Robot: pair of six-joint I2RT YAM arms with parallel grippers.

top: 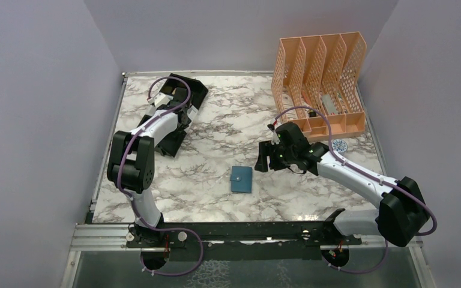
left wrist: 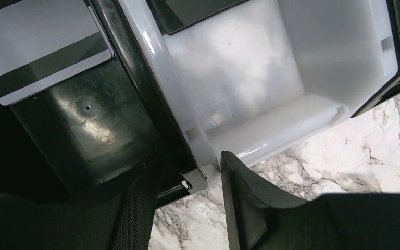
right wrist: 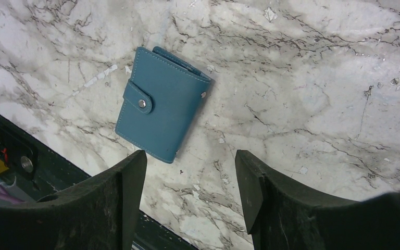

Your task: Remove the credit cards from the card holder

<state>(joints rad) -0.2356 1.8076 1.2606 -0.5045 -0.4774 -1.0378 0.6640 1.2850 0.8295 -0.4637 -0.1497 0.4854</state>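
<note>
The card holder (top: 241, 179) lies shut on the marble near the table's middle, a teal-blue wallet (right wrist: 161, 104) with its snap tab fastened. My right gripper (top: 263, 157) hovers just to its right, open (right wrist: 190, 156) and holding nothing. The wallet lies ahead of its left finger. My left gripper (top: 180, 117) is over the black-and-white tray (left wrist: 151, 57) at the back left, open (left wrist: 187, 156), its fingers either side of the tray's near corner. One silvery-grey credit card (left wrist: 36, 47) with a dark stripe lies in the tray's black compartment.
An orange mesh file rack (top: 321, 78) stands at the back right, close behind my right arm. A small round patterned disc (top: 340, 144) lies beside it. Grey walls close in the table on both sides. A black rail (right wrist: 10, 151) runs along the near edge.
</note>
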